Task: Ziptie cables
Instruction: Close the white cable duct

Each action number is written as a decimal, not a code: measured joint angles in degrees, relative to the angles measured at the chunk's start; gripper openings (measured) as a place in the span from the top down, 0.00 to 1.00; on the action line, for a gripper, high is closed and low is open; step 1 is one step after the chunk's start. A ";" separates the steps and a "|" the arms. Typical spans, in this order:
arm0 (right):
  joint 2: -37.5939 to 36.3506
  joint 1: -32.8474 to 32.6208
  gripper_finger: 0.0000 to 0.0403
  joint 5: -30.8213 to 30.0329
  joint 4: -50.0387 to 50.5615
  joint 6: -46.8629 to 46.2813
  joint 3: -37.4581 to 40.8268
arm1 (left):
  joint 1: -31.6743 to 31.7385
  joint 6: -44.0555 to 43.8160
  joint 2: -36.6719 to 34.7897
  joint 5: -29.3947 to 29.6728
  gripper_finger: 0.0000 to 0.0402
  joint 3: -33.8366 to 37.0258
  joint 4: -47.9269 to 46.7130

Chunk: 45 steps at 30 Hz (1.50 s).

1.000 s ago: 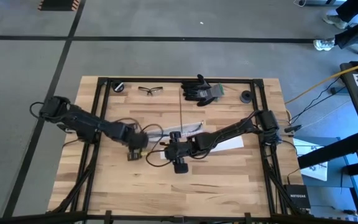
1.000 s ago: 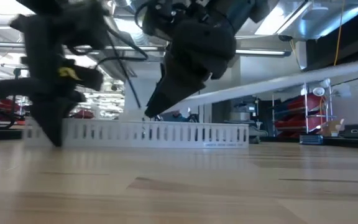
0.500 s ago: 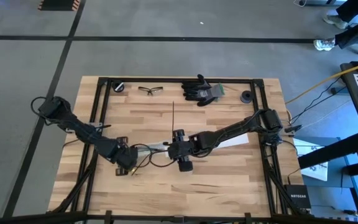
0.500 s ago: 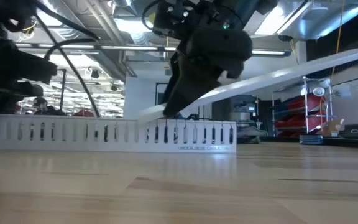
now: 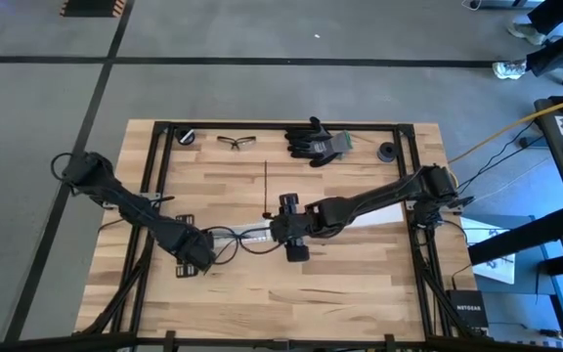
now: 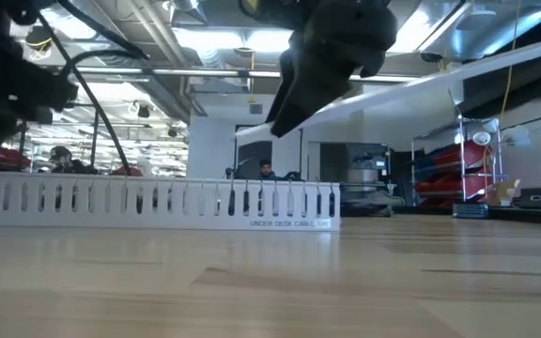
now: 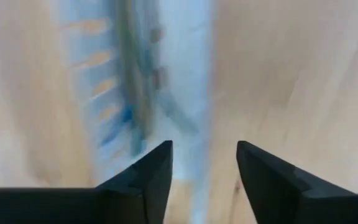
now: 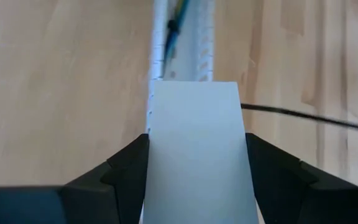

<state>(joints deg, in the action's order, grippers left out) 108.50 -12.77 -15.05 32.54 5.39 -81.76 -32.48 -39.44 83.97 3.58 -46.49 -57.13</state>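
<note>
The white slotted rail (image 5: 247, 235) lies flat on the wooden table, stretched between my two grippers, and fills the middle of the low view (image 6: 158, 202). Dark cables (image 5: 225, 242) curl beside its left end, and one (image 8: 303, 113) runs across the wood. My left gripper (image 7: 204, 146) hovers open above the blurred rail (image 7: 166, 74), near the rail's left end (image 5: 198, 262). My right gripper (image 8: 196, 137) grips the long flat white strip (image 6: 421, 89) above the rail's right end (image 5: 280, 233). My right gripper holds the white strip by its two long edges (image 8: 154, 149), one finger on each edge, near the strip's left end. The fingers slant down from the table's right side. The strip is clear of the table, and its long part rises to the right behind the gripper (image 6: 496, 75).
Along the far edge lie safety glasses (image 5: 237, 142), a pair of black gloves (image 5: 316, 142) and two small black round things (image 5: 386, 152) (image 5: 186, 137). A black frame (image 5: 159, 176) borders the tabletop. Bare wood stretches along the near side (image 5: 291, 293).
My left gripper has gone toward the table's near left. The rail has slid the same way and turned from slanting to level across the table. My right gripper has risen with the white strip, whose free end now stands above the rail.
</note>
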 joint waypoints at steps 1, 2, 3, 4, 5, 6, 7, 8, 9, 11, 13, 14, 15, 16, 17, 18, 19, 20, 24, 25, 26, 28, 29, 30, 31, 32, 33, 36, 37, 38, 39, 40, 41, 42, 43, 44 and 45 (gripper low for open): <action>-0.30 0.18 0.47 0.04 0.14 -0.32 0.00 | -0.26 -0.19 -0.22 0.39 0.58 -0.75 -1.88; -0.41 0.21 0.47 0.04 0.49 -0.54 0.00 | -0.48 -0.15 -0.61 0.82 0.56 -1.45 -2.99; -0.48 0.26 0.47 0.06 0.92 -0.66 0.03 | -0.75 -0.18 -1.35 1.45 0.56 -2.06 -3.28; -0.55 0.53 0.47 0.11 0.71 -0.69 0.35 | -1.11 -0.61 -2.22 2.41 0.55 -2.60 -3.47; -0.56 0.54 0.47 0.32 0.52 -0.89 0.79 | -1.42 -0.90 -3.23 3.33 0.54 -2.86 -3.82; -0.56 0.54 0.47 0.79 0.65 -1.15 1.45 | -1.70 -1.36 -4.34 4.27 0.54 -2.95 -4.24; -0.56 0.54 0.47 1.05 0.86 -1.45 2.20 | -2.31 -2.15 -5.62 5.43 0.54 -2.96 -4.42; -0.54 0.54 0.47 1.18 0.85 -1.88 2.87 | -2.80 -2.98 -6.98 6.78 0.54 -2.99 -4.31; -0.54 0.54 0.47 1.57 0.80 -2.04 3.49 | -3.18 -3.73 -8.37 8.09 0.55 -3.03 -4.30; -0.54 0.54 0.47 2.66 1.02 -2.13 4.38 | -3.67 -4.44 -11.45 10.10 0.56 -3.03 -4.60; -0.54 0.54 0.47 3.18 2.95 -2.13 4.65 | -3.91 -5.38 -14.44 12.47 0.57 -3.03 -4.37; -0.60 0.54 0.47 3.43 3.31 -2.13 4.66 | -3.89 -5.51 -15.94 13.68 0.57 -3.03 -4.11; -1.03 0.54 0.47 3.66 3.71 -2.11 4.66 | -3.77 -5.53 -17.41 15.21 0.58 -3.03 -3.46; -1.46 0.55 0.47 3.63 4.42 -2.05 4.66 | -3.79 -5.55 -18.87 16.93 0.58 -3.03 -2.72; -2.03 0.78 0.47 3.63 5.01 -2.02 4.66 | -3.74 -5.55 -20.43 18.62 0.59 -3.05 -2.13; -2.75 0.87 0.47 3.69 5.48 -2.02 4.66 | -3.66 -5.35 -21.79 20.52 0.59 -3.05 -1.09; -3.36 0.99 0.47 3.69 5.56 -2.04 4.76 | -3.47 -4.79 -23.13 22.39 0.59 -3.05 0.23; -3.99 1.28 0.47 3.71 4.69 -2.06 5.33 | -3.25 -3.59 -24.42 24.30 0.59 -3.07 1.41; -7.69 2.78 0.47 5.85 -0.52 -2.50 10.49 | -1.69 0.41 -28.52 31.70 0.59 -3.09 7.56; -8.73 3.24 0.47 6.74 -2.04 -2.95 12.08 | -1.08 1.50 -29.03 33.27 0.59 -3.09 10.01; -9.62 3.70 0.47 7.55 -3.38 -3.41 13.63 | -0.26 3.37 -29.33 34.39 0.58 -3.09 12.80; -11.66 4.37 0.47 9.00 -7.14 -3.99 16.80 | 1.82 8.62 -29.21 34.97 0.57 -3.09 19.27; -12.37 4.42 0.47 9.67 -8.83 -4.11 18.38 | 2.97 11.17 -28.85 34.85 0.57 -2.97 22.51; -13.02 4.65 0.47 9.88 -10.69 -4.14 19.60 | 4.27 13.58 -28.39 34.27 0.56 -2.72 25.67; -13.67 4.64 0.47 10.15 -12.19 -4.15 20.78 | 5.66 15.82 -27.53 33.31 0.54 -2.61 27.78; -13.96 4.58 0.47 10.14 -12.64 -4.23 21.84 | 7.15 17.60 -26.47 32.05 0.53 -2.52 29.52; -14.05 4.58 0.47 10.14 -12.69 -4.27 22.53 | 8.73 19.26 -25.22 30.71 0.51 -2.48 31.34; -13.85 4.54 0.47 10.21 -12.66 -4.11 23.94 | 13.32 22.42 -20.73 25.62 0.44 -2.42 36.37; -13.87 4.54 0.47 10.30 -13.06 -4.09 24.45 | 14.83 23.37 -19.07 23.70 0.41 -2.42 38.58; -13.87 4.54 0.47 10.72 -13.60 -4.07 24.91 | 16.15 23.77 -17.32 21.72 0.38 -2.46 40.68; -13.87 4.54 0.47 11.04 -13.97 -4.07 25.52 | 17.33 24.42 -15.40 19.55 0.36 -2.46 42.53; -13.87 4.54 0.47 11.18 -14.13 -4.07 26.07 | 18.33 25.21 -13.29 17.67 0.34 -2.44 44.31; -13.87 4.54 0.47 11.18 -14.45 -4.07 26.48 | 19.11 26.24 -11.24 16.17 0.32 -2.44 46.33; -14.04 4.54 0.47 11.19 -14.43 -4.07 26.64 | 19.63 26.89 -9.31 15.60 0.30 -2.44 48.22; -14.42 4.54 0.47 11.19 -14.52 -4.05 26.82 | 20.00 27.67 -7.31 15.43 0.29 -2.44 49.64; -14.66 4.54 0.47 11.17 -14.71 -3.81 26.82 | 20.31 28.06 -5.42 15.35 0.29 -2.44 51.28; -14.89 4.54 0.47 11.17 -15.05 -3.72 26.84 | 20.48 28.87 -3.54 15.26 0.28 -2.44 52.97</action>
<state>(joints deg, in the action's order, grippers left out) 93.61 -8.23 -3.88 17.49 1.67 -54.92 -12.00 -10.57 80.43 18.84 -48.93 -4.16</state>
